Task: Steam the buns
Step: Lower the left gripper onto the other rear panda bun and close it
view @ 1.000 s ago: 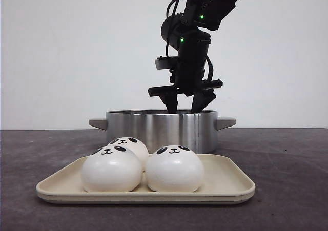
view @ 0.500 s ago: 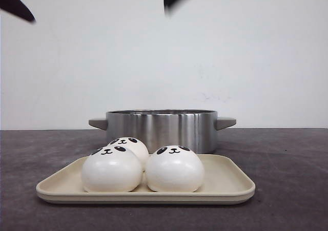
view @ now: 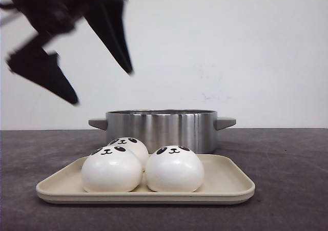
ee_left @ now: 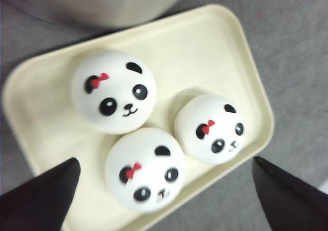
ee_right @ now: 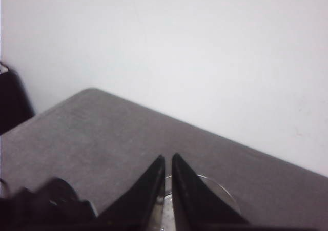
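Overhead, the left gripper (view: 100, 85) is hanging with fingers spread wide above three panda buns (ee_left: 145, 138) sitting on the cream tray (ee_left: 215, 46) before the steel pot (view: 161, 128). The right gripper (ee_right: 168, 182) is showing nearly pressed-together fingertips.

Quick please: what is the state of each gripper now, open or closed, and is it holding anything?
Left gripper: open wide, empty, above the buns on the tray.
Right gripper: closed, fingers nearly touching, holding nothing visible.
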Robot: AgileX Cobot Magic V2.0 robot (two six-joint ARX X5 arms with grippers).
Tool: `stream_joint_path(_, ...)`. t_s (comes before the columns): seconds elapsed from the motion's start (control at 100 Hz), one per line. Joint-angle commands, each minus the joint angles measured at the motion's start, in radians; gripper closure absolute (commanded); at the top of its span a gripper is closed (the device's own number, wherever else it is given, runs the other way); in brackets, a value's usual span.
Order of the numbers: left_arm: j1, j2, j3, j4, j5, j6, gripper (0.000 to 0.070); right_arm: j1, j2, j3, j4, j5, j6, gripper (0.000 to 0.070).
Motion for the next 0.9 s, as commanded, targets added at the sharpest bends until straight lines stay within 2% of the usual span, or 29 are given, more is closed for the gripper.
stream_joint_path(0.0, -0.016, 0.047, 0.021, 0.039, -0.002, -0.002, 0.0000, 0.011, 0.009, 0.023, -0.009, 0.002, 0.004, 0.0684)
stream_joint_path(0.09, -0.026, 0.101, 0.021, 0.102, -0.014, -0.005, 0.0000, 0.011, -0.003, 0.023, -0.038, 0.001, 0.017, 0.0684)
stream_joint_path(0.17, -0.029, 0.142, 0.021, 0.140, -0.056, -0.014, 0.0000, 0.011, -0.005, 0.023, -0.058, 0.000, 0.030, 0.0684)
stream_joint_path(0.25, -0.029, 0.169, 0.021, 0.163, -0.100, -0.029, 0.0002, 0.011, -0.007, 0.023, -0.072, 0.000, 0.037, 0.0684)
stream_joint_path(0.31, -0.028, 0.184, 0.022, 0.176, -0.117, -0.030, 0.0035, 0.011, -0.007, 0.023, -0.075, -0.001, 0.048, 0.0684)
stream_joint_path(0.42, -0.028, 0.206, 0.022, 0.194, -0.164, -0.030, 0.0035, 0.011, -0.007, 0.023, -0.076, -0.001, 0.049, 0.0684)
stream_joint_path(0.59, -0.029, 0.241, 0.022, 0.194, -0.167, -0.029, 0.0053, 0.011, -0.007, 0.023, -0.075, 0.000, 0.050, 0.0684)
stream_joint_path(0.73, -0.028, 0.260, 0.022, 0.167, -0.167, -0.029, 0.0173, 0.011, -0.007, 0.023, -0.064, 0.000, 0.050, 0.0684)
stream_joint_path(0.78, -0.029, 0.260, 0.022, 0.169, -0.167, -0.026, 0.0238, 0.011, -0.007, 0.023, -0.062, 0.000, 0.050, 0.0684)
stream_joint_path(0.83, -0.028, 0.259, 0.023, 0.169, -0.167, -0.026, 0.0377, 0.011, -0.007, 0.023, -0.061, 0.000, 0.050, 0.0684)
stream_joint_path(0.89, -0.028, 0.259, 0.028, 0.162, -0.164, -0.026, 0.0639, 0.011, -0.007, 0.023, -0.061, 0.000, 0.050, 0.0684)
